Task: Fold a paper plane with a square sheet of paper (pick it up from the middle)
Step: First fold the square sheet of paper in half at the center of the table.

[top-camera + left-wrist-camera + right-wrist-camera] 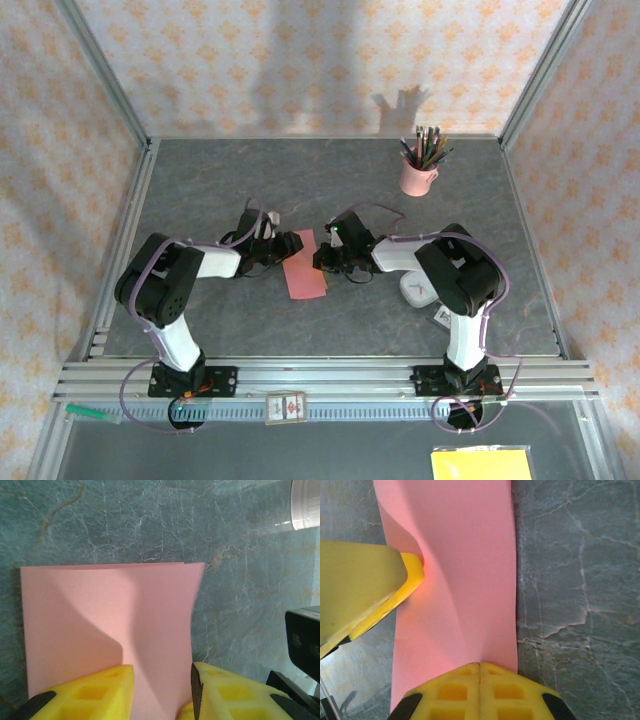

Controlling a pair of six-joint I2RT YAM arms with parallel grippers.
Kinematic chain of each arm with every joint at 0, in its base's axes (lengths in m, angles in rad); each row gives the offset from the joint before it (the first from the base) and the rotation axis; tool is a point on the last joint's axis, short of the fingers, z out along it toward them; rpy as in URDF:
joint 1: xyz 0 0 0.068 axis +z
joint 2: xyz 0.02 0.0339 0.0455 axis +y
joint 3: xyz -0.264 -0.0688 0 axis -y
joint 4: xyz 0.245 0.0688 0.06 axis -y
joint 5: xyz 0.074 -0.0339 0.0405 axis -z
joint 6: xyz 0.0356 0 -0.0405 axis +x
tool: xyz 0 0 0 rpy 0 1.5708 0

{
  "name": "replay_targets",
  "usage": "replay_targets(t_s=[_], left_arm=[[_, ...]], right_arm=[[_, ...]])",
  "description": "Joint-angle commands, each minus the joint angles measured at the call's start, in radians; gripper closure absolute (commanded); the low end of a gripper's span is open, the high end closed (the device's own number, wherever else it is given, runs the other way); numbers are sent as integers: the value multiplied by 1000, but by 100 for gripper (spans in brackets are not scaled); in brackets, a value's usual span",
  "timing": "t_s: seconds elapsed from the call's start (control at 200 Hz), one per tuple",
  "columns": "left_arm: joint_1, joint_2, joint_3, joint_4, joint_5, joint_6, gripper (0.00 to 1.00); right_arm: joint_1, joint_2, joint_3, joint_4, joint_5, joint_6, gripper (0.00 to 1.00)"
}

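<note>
Square sheet of paper (465, 555), far end cropped | R gripper (480, 667) shut on edge | L gripper (161, 674) part-open

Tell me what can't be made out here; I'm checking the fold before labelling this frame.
- Top external: side edges of the square sheet of paper lie under the left end effector and right end effector; creases too small.
- Left wrist: its near edge hidden behind the yellow fingers, cut off at the bottom.
- Right wrist: whether the shut fingers pinch it; contact hidden beneath them.
- Top external: white object, partly behind the right arm.
</note>
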Motion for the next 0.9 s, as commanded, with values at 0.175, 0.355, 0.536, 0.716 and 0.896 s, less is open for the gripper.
replay_targets(t_s=[0.175, 0.355, 0.536, 0.716, 0.896], left_arm=[[20, -83, 52, -29, 26, 33, 59], [50, -62, 69, -60, 8, 62, 59], [63, 10, 101, -65, 4, 87, 59], [88, 65, 112, -48, 6, 91, 59], [106, 40, 123, -69, 8, 107, 58]], right_arm=[[-4, 69, -61, -153, 151, -6, 100], [-4, 68, -60, -155, 153, -6, 100], [-4, 63, -60, -159, 157, -8, 100], [-4, 58, -71, -158, 161, -6, 100], [-4, 54, -81, -153, 164, -3, 100]])
